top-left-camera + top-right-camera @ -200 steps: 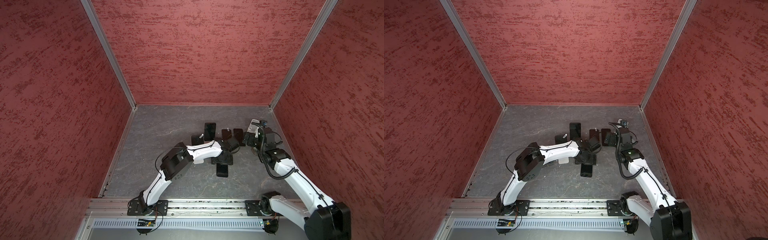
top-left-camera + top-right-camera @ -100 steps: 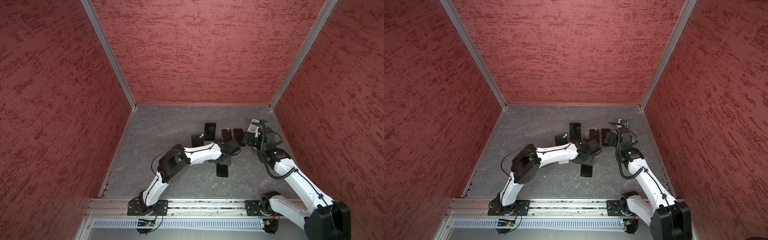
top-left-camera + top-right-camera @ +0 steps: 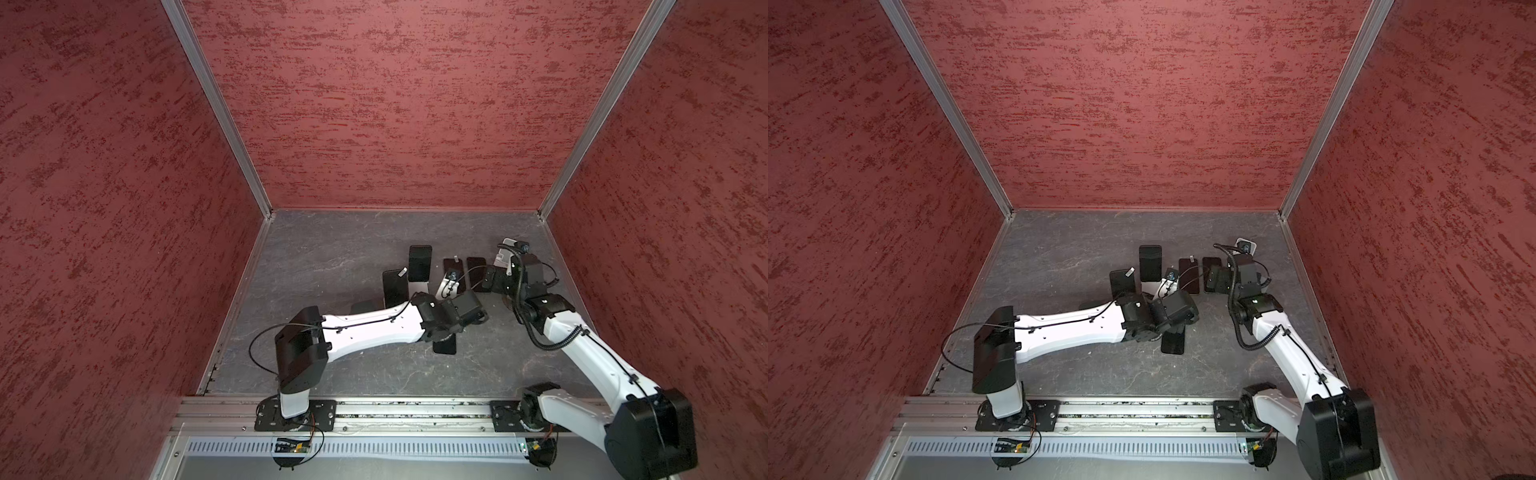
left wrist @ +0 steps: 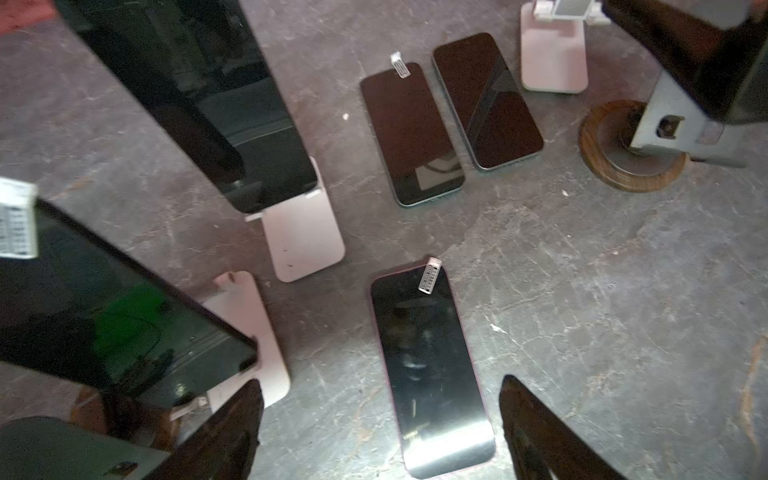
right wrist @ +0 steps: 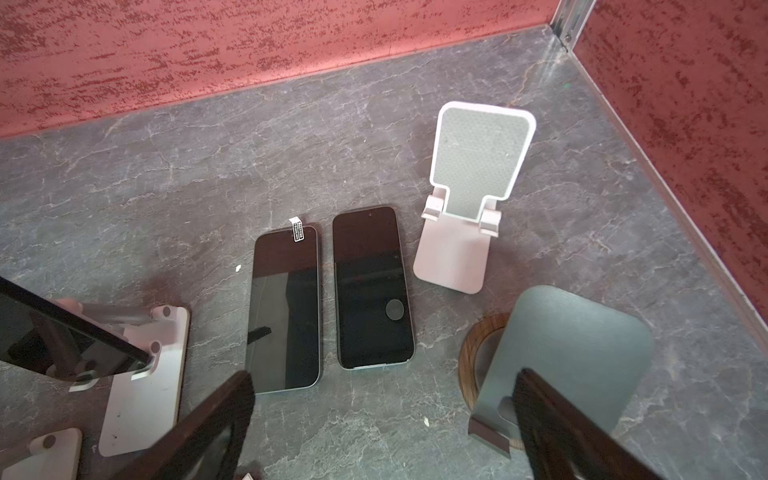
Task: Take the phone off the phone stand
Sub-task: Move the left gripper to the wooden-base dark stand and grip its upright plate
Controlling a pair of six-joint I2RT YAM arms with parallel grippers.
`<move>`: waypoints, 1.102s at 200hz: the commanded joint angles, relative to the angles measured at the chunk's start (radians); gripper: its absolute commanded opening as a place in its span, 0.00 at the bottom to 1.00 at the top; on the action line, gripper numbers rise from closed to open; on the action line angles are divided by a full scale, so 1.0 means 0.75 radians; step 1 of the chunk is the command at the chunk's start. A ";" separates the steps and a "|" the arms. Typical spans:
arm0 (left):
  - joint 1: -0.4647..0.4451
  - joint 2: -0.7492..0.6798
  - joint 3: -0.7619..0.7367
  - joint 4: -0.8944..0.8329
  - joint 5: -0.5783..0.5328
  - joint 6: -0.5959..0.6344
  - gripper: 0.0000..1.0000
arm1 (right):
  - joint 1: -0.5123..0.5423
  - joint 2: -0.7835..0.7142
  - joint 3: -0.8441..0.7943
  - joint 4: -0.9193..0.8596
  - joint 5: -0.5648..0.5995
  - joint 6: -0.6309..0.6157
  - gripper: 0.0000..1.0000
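2 arms, left arm (image 3: 370, 330) and right arm (image 3: 590, 357): white link shells, boxy black joint housings, thin black cables clipped outside, a ribbed hose (image 3: 1236, 324) on the right, black screwed base plates (image 3: 324, 415).
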 commanded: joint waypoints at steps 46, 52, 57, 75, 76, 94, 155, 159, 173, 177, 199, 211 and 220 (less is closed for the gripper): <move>-0.022 -0.318 -0.346 -0.037 -0.316 -0.316 0.92 | -0.008 0.055 0.071 0.002 -0.099 0.054 0.99; -0.024 -0.340 -0.366 -0.068 -0.340 -0.361 0.92 | -0.009 0.061 0.078 -0.001 -0.113 0.060 0.99; -0.024 -0.358 -0.384 -0.093 -0.353 -0.399 0.92 | -0.009 0.065 0.084 -0.003 -0.119 0.066 0.99; -0.021 -0.420 -0.439 -0.154 -0.390 -0.483 0.94 | -0.006 0.080 0.104 -0.004 -0.169 0.080 0.99; -0.020 -0.423 -0.441 -0.160 -0.390 -0.489 0.94 | -0.006 0.080 0.105 -0.004 -0.171 0.081 0.99; -0.005 -0.462 -0.478 -0.221 -0.403 -0.563 0.96 | -0.005 0.094 0.123 0.008 -0.231 0.098 0.99; 0.123 -0.510 -0.566 -0.400 -0.310 -0.736 1.00 | 0.058 0.151 0.225 0.002 -0.327 0.152 0.99; 0.139 -0.514 -0.576 -0.391 -0.293 -0.732 1.00 | 0.065 0.152 0.232 -0.002 -0.325 0.154 0.99; 0.197 -0.533 -0.620 -0.343 -0.222 -0.709 1.00 | 0.084 0.148 0.248 -0.010 -0.313 0.162 0.99; 0.215 -0.540 -0.634 -0.318 -0.201 -0.693 0.99 | 0.088 0.144 0.252 -0.013 -0.311 0.165 0.99; 0.299 -0.580 -0.706 -0.203 -0.087 -0.648 1.00 | 0.101 0.120 0.263 -0.019 -0.298 0.176 0.99; 0.335 -0.600 -0.738 -0.129 -0.036 -0.605 1.00 | 0.105 0.106 0.267 -0.020 -0.293 0.181 0.99; 0.358 -0.609 -0.753 -0.081 -0.003 -0.577 1.00 | 0.106 0.098 0.268 -0.021 -0.290 0.184 0.99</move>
